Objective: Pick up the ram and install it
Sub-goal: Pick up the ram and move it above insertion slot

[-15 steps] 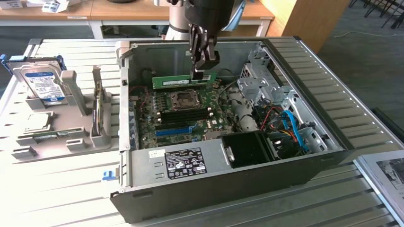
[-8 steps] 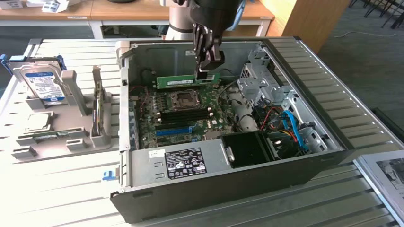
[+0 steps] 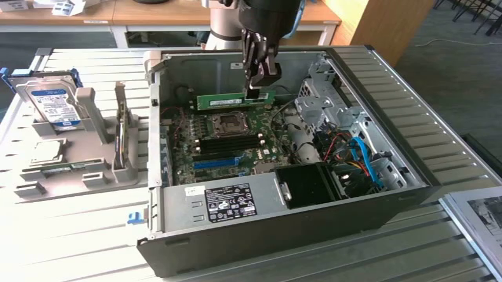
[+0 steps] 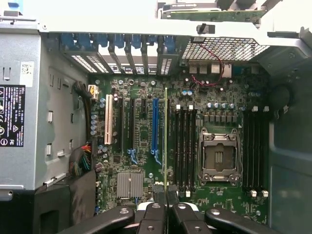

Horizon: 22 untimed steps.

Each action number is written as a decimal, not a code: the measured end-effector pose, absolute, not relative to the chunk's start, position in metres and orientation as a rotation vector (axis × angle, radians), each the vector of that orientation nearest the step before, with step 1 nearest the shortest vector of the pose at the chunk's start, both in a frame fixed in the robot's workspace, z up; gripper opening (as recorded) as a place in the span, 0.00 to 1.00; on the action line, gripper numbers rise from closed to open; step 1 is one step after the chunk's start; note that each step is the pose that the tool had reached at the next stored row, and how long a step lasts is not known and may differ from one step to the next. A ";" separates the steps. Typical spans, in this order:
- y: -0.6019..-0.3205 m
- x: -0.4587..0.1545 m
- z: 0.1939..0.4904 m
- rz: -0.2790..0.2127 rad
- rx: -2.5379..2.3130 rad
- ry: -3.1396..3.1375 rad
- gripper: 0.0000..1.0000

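Your gripper (image 3: 257, 91) is clamped narrowly on the ram (image 3: 234, 100), held level above the motherboard (image 3: 251, 154). Its lower edge hangs clear of the slots (image 3: 227, 143), with open room to the case walls (image 3: 196, 70).

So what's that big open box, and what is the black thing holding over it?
The box is a computer case lying open on a slatted table, so you see its green circuit board. The black thing is the gripper of a robot arm, like a hand with two fingers. It is pinching the ram, a thin green memory stick, above the board. One picture is from a camera away from the arm. The other is from a camera on the robot's wrist, looking down past the gripper; there the ram looks like a thin line. A grey stand beside the case holds a hard drive.
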State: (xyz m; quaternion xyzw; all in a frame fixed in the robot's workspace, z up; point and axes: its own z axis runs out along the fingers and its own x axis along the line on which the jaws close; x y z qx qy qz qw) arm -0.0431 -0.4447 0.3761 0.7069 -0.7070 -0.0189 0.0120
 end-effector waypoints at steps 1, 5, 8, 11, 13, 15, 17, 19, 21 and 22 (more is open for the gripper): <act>-0.444 -0.043 0.376 -0.059 2.204 -2.204 0.12; -0.442 -0.043 0.376 -0.059 2.204 -2.204 0.12; -0.439 -0.043 0.376 -0.059 2.204 -2.204 0.12; -0.436 -0.043 0.375 -0.059 2.204 -2.204 0.12; -0.435 -0.043 0.375 -0.059 2.204 -2.204 0.12; -0.433 -0.043 0.375 -0.059 2.204 -2.204 0.12; -0.431 -0.043 0.375 -0.059 2.204 -2.204 0.12; -0.429 -0.043 0.374 -0.059 2.204 -2.204 0.12; -0.427 -0.043 0.374 -0.059 2.204 -2.204 0.12; -0.426 -0.043 0.374 -0.059 2.204 -2.204 0.12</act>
